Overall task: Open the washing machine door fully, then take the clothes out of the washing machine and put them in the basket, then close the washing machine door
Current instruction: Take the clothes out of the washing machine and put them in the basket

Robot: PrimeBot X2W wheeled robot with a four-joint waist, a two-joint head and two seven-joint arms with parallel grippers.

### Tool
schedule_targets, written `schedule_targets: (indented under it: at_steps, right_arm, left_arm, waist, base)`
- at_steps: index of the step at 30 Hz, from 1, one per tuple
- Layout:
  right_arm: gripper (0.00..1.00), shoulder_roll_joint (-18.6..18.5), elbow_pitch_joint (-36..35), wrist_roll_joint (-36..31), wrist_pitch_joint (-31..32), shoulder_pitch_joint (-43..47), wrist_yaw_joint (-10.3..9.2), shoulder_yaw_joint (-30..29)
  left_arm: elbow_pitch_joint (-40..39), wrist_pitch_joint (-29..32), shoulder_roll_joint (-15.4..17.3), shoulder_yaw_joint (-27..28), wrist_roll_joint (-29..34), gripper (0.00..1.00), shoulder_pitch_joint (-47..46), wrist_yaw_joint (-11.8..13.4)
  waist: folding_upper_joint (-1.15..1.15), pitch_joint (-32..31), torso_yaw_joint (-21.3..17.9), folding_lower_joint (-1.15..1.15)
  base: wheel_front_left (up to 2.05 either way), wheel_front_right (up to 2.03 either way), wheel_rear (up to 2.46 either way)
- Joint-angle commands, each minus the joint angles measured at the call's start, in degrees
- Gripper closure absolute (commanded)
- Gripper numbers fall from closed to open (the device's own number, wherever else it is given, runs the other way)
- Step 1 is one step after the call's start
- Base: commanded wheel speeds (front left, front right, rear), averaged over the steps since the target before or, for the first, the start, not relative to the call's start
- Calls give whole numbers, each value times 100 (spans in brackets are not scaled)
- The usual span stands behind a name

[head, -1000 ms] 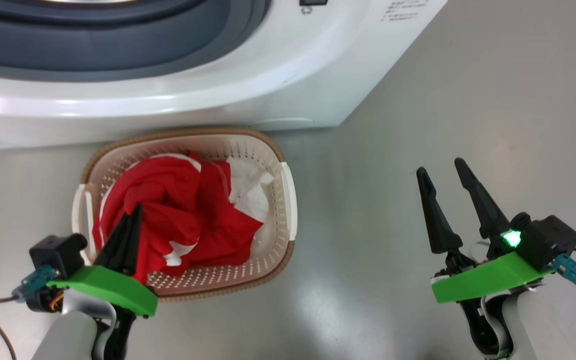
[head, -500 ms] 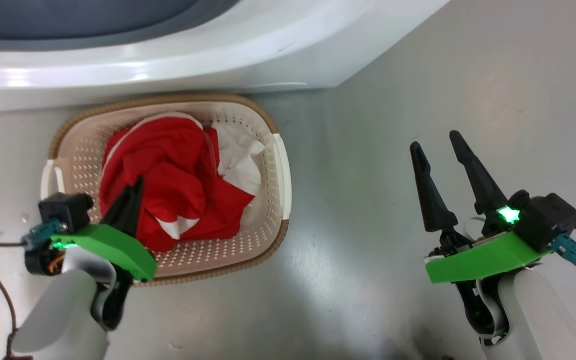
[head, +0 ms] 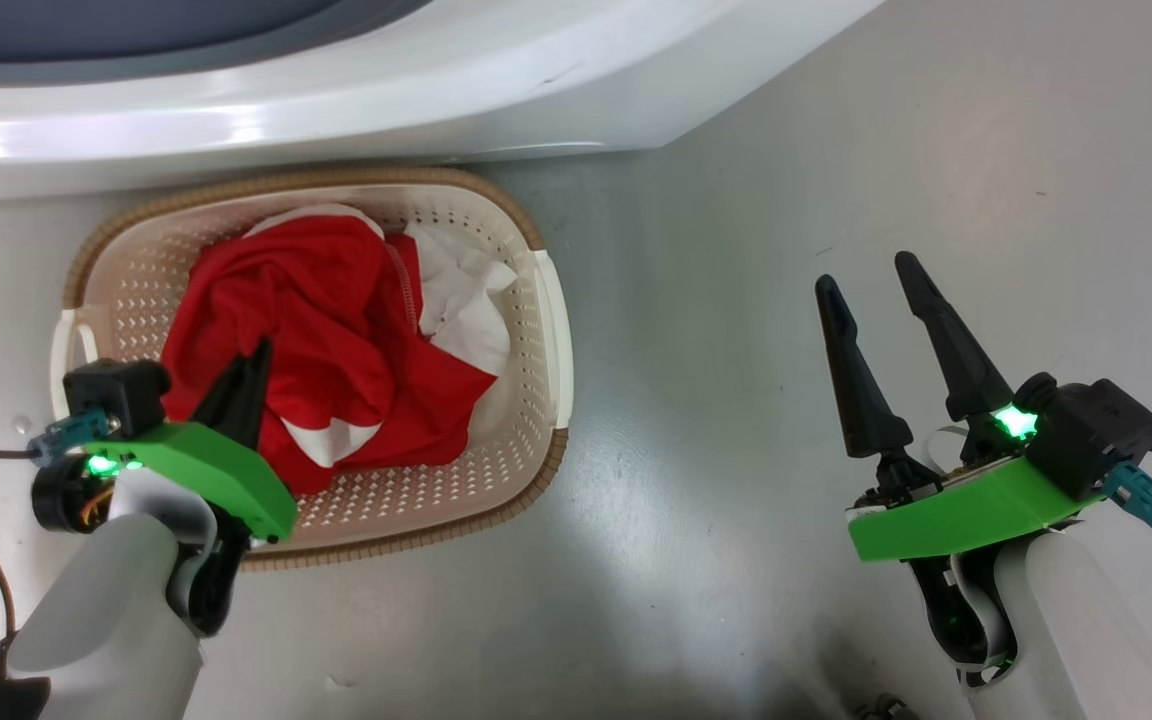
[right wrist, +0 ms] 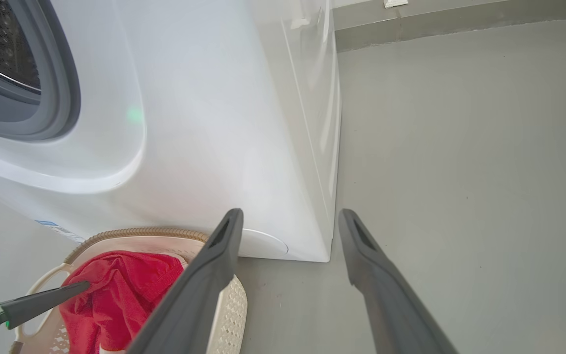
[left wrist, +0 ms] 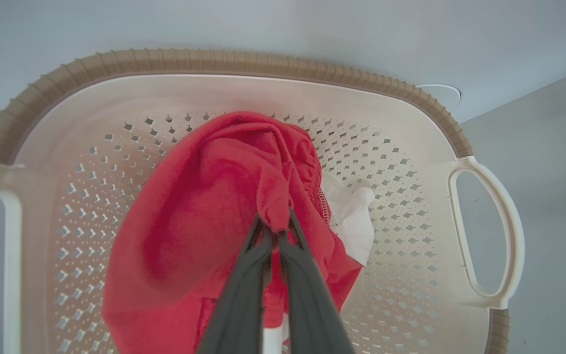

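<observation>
Two pincers, two different states: my left pincer [head: 258, 352] was squeezed shut on a fold of the red clothes [head: 316, 300], while my right pincer [head: 867, 273] hung spread wide and empty over the bare floor [head: 736, 150], well apart from the basket [head: 548, 330]. Over the last second neither grip altered; what shifted was my head, which tipped so the washing machine [head: 356, 110] slid up the view and the basket came more fully under me, and the left arm kept its hold above the heap. I took that to mean the unloading was all but done: the clothes lay inside the basket, just in front of the machine, and what remained was to let go of the fold, draw back and go shut the door. The red fabric looked soft and limp, bunched in loose folds with a stitched hem, a crumpled white cloth [head: 461, 300] beside it toward the basket's right side. The basket was stiff cream plastic punched with rows of small holes, round-cornered, with a brown woven-look rim [left wrist: 214, 59] and loop handles [left wrist: 506, 211]. The machine was smooth glossy white, its grey rubber gasket [right wrist: 64, 83] curving round the opening.
</observation>
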Motion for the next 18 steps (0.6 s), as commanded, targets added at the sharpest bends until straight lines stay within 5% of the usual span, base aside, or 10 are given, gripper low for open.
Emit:
schedule_targets:
  at_steps: [1, 4, 7, 18]
  right_arm:
    - [0, 9, -112, 9, -37, 22, 28, 105]
    - [0, 9, -90, 0, -37, 19, 28, 95]
    - [0, 9, -76, -6, -37, 17, 28, 86]
    - [0, 9, 34, -38, -37, 75, 28, 46]
  left_arm:
    - [-23, -28, 219, 86, -77, 52, 53, -32]
    - [-29, -28, 214, 82, -131, 11, 75, -32]
    - [-52, -28, 207, 92, -155, 0, 101, -32]
    - [-274, -28, 166, 361, -101, 0, 382, -32]
  waist:
    - [0, -39, 22, 0]
    - [0, -99, 51, 0]
    - [0, -150, 76, 0]
    - [0, -621, 208, 0]
  base:
    - [0, 0, 0]
    - [0, 0, 0]
    - [0, 0, 0]
    - [0, 0, 0]
